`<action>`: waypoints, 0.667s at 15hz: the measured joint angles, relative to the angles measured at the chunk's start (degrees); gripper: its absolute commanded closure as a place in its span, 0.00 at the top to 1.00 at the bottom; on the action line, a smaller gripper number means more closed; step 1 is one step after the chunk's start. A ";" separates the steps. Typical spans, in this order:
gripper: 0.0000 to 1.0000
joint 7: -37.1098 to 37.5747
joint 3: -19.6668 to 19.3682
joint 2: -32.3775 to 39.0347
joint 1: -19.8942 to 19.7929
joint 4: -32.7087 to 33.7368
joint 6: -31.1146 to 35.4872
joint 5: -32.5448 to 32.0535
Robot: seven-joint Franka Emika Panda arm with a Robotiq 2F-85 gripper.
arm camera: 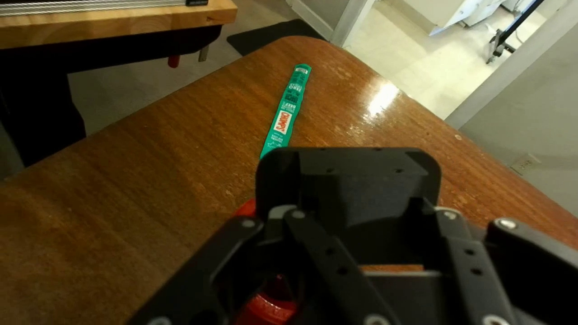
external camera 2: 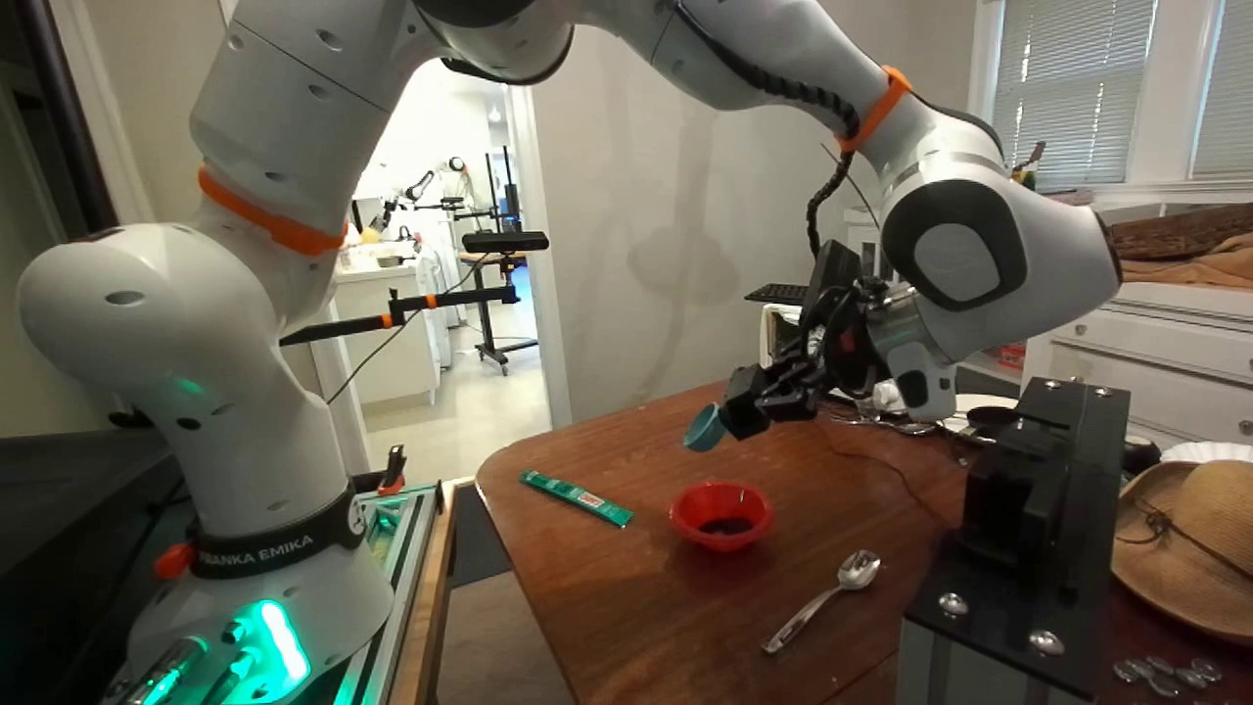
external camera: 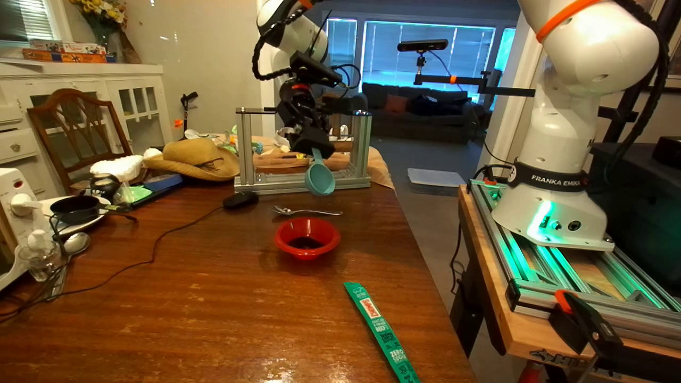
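My gripper (external camera: pixel 313 142) is shut on a teal scoop (external camera: pixel 320 180) by its handle and holds it in the air, tilted downward. The scoop (external camera 2: pixel 704 428) and gripper (external camera 2: pixel 746 401) also show in an exterior view. A red bowl (external camera: pixel 307 238) with dark contents stands on the wooden table below, apart from the scoop; it shows in an exterior view (external camera 2: pixel 721 515) too. In the wrist view my gripper (arm camera: pixel 347 194) hides the scoop and most of the red bowl (arm camera: pixel 266 309). A green snack stick wrapper (arm camera: pixel 285 113) lies beyond the bowl.
A metal utensil (external camera: pixel 307 211) lies beside the bowl. A metal frame (external camera: pixel 303 183) stands on the table near the gripper. A black mouse (external camera: pixel 240 200), its cable, a straw hat (external camera: pixel 194 158) and a black pan (external camera: pixel 75 209) are also on the table.
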 measured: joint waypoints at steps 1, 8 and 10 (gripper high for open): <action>0.23 -0.16 0.31 0.04 0.01 -0.33 0.68 -0.51; 0.23 -0.22 1.12 0.43 0.47 -1.57 4.73 -3.78; 0.23 -0.20 1.14 0.43 0.76 -2.04 6.79 -4.75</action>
